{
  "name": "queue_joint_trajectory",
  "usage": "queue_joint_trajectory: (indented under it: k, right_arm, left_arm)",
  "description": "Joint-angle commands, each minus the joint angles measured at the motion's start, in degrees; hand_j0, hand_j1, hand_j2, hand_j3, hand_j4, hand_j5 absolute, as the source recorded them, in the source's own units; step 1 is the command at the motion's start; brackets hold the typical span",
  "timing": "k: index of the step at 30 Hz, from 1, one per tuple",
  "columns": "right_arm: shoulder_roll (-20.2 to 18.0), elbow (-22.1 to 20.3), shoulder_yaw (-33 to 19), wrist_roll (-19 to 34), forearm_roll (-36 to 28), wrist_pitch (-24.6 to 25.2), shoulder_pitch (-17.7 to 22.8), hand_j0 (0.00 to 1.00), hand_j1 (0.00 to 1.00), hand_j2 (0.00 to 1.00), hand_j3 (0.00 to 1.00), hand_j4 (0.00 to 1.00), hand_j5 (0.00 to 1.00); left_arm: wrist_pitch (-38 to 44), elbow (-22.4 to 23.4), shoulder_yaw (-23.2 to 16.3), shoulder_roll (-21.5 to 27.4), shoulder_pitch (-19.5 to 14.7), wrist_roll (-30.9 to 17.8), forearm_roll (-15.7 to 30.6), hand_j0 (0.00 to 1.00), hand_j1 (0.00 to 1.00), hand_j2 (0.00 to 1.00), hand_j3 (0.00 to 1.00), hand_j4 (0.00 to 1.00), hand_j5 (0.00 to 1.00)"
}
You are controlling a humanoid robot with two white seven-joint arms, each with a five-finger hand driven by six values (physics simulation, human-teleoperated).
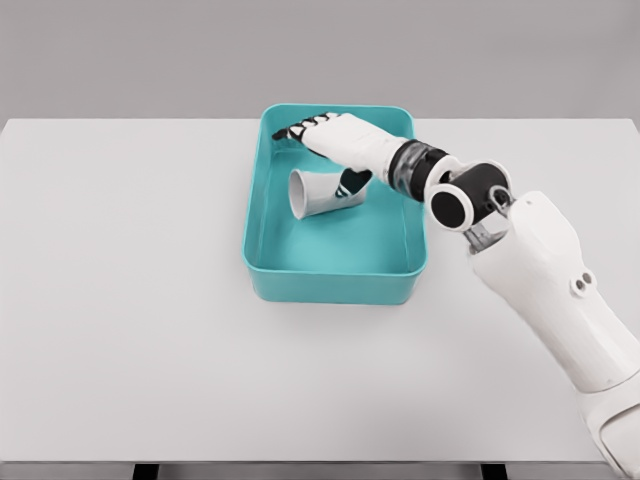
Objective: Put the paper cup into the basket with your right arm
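Currently the right hand (pixel 335 140), white with dark fingertips, is reaching over the teal rectangular plastic basket (pixel 262 215), its arm coming in from the lower right of the head view. The fingers (pixel 296 131) are lying stretched out and relaxed, pointing toward the far left corner of the basket, and are closing on nothing. The thumb is curving down below the palm toward the basket floor.

The white paper cup (pixel 313 192) is lying on its side inside the basket, just beneath and on the near side of the fingers. Its open mouth is facing left, away from the wrist, and its narrower base is pointing toward the thumb. Whether the thumb is touching the base of the cup cannot be told; the two are sitting very close. No finger is wrapping around the cup.

The basket is sitting on the white flat table (pixel 120 300), which is extending well to the left of the fingers. The left hand is not showing.
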Motion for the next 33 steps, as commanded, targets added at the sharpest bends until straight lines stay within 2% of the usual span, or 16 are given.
queue_joint_trajectory:
  k: [1,3,5,7,8,9,13,15,19,33]
  right_arm:
    - [-1.63,-3.96,-6.21,-0.04,-9.96,-0.70,0.09,1.00,1.00,1.00,1.00,1.00,1.00]
    - [-5.50,-5.28,-15.87,-0.04,-27.60,-4.64,2.63,1.00,1.00,1.00,1.00,1.00,1.00]
    - [-9.54,-5.63,-23.34,-0.04,-36.16,-6.33,5.44,1.00,1.00,1.00,1.00,1.00,1.00]
    - [-11.13,-5.63,-32.05,-0.04,-38.10,-6.50,10.89,1.00,1.00,1.00,1.00,1.00,1.00]
    - [-11.22,-5.63,-33.81,-0.04,-38.80,-6.50,12.04,1.00,1.00,1.00,1.00,1.00,1.00]
    - [-12.01,-5.54,-38.46,-0.04,-43.80,-7.90,15.72,1.00,1.00,1.00,1.00,1.00,1.00]
    - [-14.91,-5.37,-45.68,-0.04,-45.22,-8.35,23.38,1.00,1.00,1.00,1.00,1.00,1.00]
    - [-15.70,-4.84,-45.77,-0.04,-44.52,-8.44,26.28,1.00,1.00,1.00,1.00,1.00,1.00]
    - [-15.70,-4.49,-45.51,-0.04,-41.79,-8.35,28.83,1.00,1.00,1.00,1.00,1.00,1.00]
    - [-14.82,-4.31,-44.19,-0.04,-41.44,-8.17,28.65,1.00,1.00,1.00,1.00,1.00,1.00]
  left_arm:
    - [0.01,0.00,0.00,0.00,0.00,-0.01,0.00,1.00,1.00,1.00,1.00,1.00,1.00]
    - [0.01,0.00,0.00,0.00,0.00,-0.01,0.00,1.00,1.00,1.00,1.00,1.00,1.00]
    - [0.01,0.00,0.00,0.00,0.00,-0.01,0.00,1.00,1.00,1.00,1.00,1.00,1.00]
    - [0.01,0.00,0.00,0.00,0.00,-0.01,0.00,1.00,1.00,1.00,1.00,1.00,1.00]
    - [0.01,0.00,0.00,0.00,0.00,-0.01,0.00,1.00,1.00,1.00,1.00,1.00,1.00]
    - [0.01,0.00,0.00,0.00,0.00,-0.01,0.00,1.00,1.00,1.00,1.00,1.00,1.00]
    - [0.01,0.00,0.00,0.00,0.00,-0.01,0.00,1.00,1.00,1.00,1.00,1.00,1.00]
    - [0.01,0.09,0.00,0.00,0.00,-0.01,0.00,1.00,1.00,1.00,1.00,1.00,1.00]
    - [0.01,0.00,0.00,0.00,0.00,-0.01,0.00,1.00,1.00,1.00,1.00,1.00,1.00]
    - [0.01,0.00,-0.09,0.00,0.00,-0.01,0.09,1.00,1.00,1.00,1.00,1.00,1.00]
